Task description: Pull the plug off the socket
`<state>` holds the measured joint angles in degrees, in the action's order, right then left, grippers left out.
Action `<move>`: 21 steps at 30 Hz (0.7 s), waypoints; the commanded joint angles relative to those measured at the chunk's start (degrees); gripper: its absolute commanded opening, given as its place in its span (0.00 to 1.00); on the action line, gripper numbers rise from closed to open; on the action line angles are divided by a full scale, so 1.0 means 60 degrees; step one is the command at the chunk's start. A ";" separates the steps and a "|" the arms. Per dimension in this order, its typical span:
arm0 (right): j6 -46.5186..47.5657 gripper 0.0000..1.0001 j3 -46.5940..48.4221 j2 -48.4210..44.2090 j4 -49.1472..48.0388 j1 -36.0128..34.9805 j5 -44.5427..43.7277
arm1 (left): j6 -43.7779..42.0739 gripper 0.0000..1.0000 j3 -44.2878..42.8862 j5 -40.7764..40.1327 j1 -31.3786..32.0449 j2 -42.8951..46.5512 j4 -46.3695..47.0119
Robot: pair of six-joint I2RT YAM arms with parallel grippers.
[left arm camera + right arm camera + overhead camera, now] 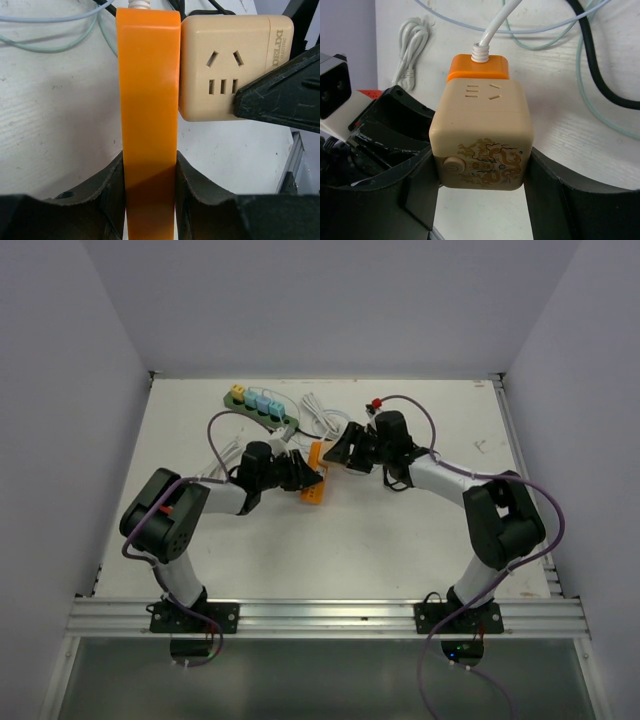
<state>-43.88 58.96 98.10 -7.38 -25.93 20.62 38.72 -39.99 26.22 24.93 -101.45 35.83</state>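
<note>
Held up over the middle of the counter (400, 540), somewhat toward its far edge, the orange socket strip (149, 100) was clamped across its narrow body by the left gripper (149, 175), jaws narrow and tight against both sides. The beige cube plug (480, 135) sat flush against the strip's face, with no gap visible between them. The right gripper (482, 180) held the cube, jaws pressed to its two flanks. A white cord (492, 25) left the strip's end. A dark-green power strip (258, 408) carrying coloured plugs lay nearer the far left corner, well apart from both grippers
</note>
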 commanded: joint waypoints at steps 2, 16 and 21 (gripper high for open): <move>0.0765 0.10 0.1085 -0.0326 0.0950 0.0002 -0.1267 | -0.0711 0.00 -0.0877 -0.2695 0.0049 0.0048 -0.2323; 0.0034 0.13 0.0048 -0.0589 -0.1316 0.0439 0.0486 | 0.0299 0.00 -0.0103 0.0813 -0.0726 -0.0333 0.0280; -0.0422 0.13 -0.0232 -0.0487 -0.2140 0.0704 0.1266 | 0.0504 0.00 -0.0089 0.1533 -0.0800 -0.0377 0.0838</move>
<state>-44.62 57.21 98.10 -10.44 -24.93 22.87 38.26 -41.34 31.66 23.51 -103.00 35.68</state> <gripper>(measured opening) 0.626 0.396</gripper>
